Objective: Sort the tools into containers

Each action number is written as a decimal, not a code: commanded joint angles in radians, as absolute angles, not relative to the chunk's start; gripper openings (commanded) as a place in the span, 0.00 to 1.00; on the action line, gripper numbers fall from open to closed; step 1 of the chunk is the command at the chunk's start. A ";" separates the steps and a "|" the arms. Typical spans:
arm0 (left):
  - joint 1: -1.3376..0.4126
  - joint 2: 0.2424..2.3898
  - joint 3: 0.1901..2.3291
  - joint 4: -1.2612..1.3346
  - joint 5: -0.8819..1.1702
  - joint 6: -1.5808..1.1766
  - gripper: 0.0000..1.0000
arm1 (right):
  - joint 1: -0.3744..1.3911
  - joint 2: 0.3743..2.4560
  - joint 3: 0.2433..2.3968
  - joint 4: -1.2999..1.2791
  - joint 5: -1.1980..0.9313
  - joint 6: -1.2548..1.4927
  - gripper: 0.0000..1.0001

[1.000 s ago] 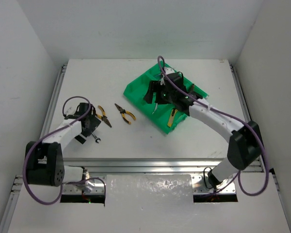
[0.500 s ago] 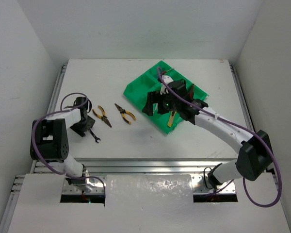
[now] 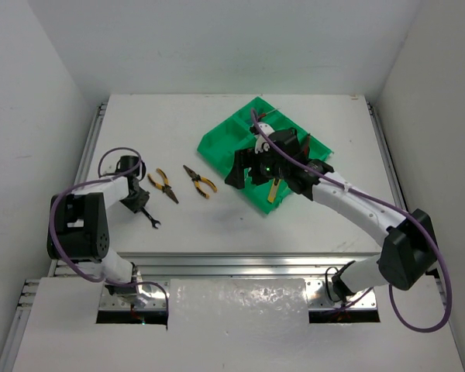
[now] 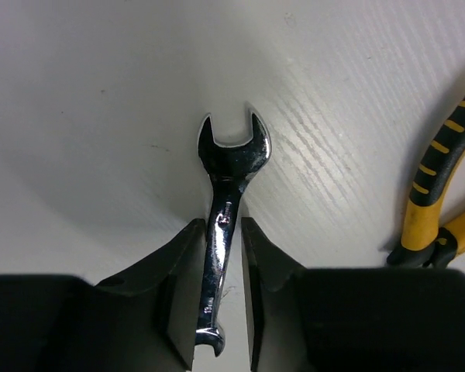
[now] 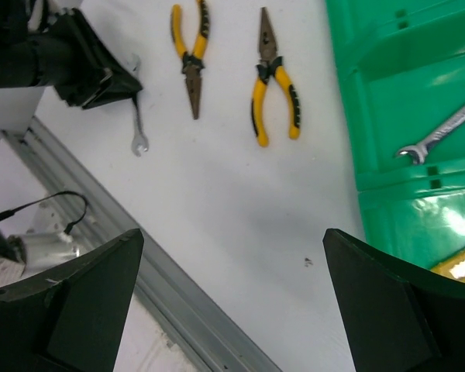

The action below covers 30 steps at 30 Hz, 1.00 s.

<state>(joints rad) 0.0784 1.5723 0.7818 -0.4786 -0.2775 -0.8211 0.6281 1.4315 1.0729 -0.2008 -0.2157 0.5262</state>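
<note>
A small metal wrench (image 4: 231,159) lies on the white table, its open end pointing toward me. My left gripper (image 4: 221,223) is shut on its shank, down at table level (image 3: 132,203). Two yellow-handled pliers (image 3: 163,186) (image 3: 200,180) lie just right of it. The green tray (image 3: 217,143) holds a second wrench (image 5: 442,132) and a yellow knife (image 3: 273,190). My right gripper (image 3: 244,164) hangs wide open over the tray's left edge, nothing between its fingers (image 5: 85,302).
The table's metal rail (image 5: 178,310) runs along the near edge under my right gripper. In the right wrist view both pliers (image 5: 192,46) (image 5: 273,77) lie side by side, tips pointing opposite ways. White walls enclose the table on three sides.
My left gripper has closed from wide open onto the wrench and its arm has come down slightly. My right gripper opened fully and shifted slightly toward the tray's left edge.
</note>
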 commanded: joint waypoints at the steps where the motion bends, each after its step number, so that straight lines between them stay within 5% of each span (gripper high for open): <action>1: 0.080 1.643 0.698 -0.399 -0.150 -0.816 0.22 | 0.624 1.436 1.075 -0.137 -0.327 0.515 0.99; 5: 0.080 1.643 0.658 -0.348 -0.121 -0.802 0.00 | 0.626 1.480 1.071 -0.092 -0.422 0.532 0.99; 12: 0.080 1.578 0.627 -0.330 -0.115 -0.779 0.00 | 0.624 1.558 1.091 -0.044 -0.545 0.558 0.99; 16: 0.078 1.598 0.634 -0.331 -0.109 -0.759 0.33 | 0.624 1.565 1.083 -0.032 -0.545 0.568 0.99; 21: 0.078 1.635 0.640 -0.342 -0.120 -0.739 0.55 | 0.624 1.559 1.075 -0.035 -0.529 0.566 0.99; 30: 0.038 1.657 0.724 -0.535 -0.232 -0.749 0.51 | 0.624 1.523 1.019 -0.006 -0.506 0.566 0.99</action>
<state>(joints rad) 0.0498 1.5772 0.7689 -0.2958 -0.1856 -0.7597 0.6281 1.5677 1.0393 -0.0593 -0.5064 0.5617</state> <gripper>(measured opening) 0.513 0.989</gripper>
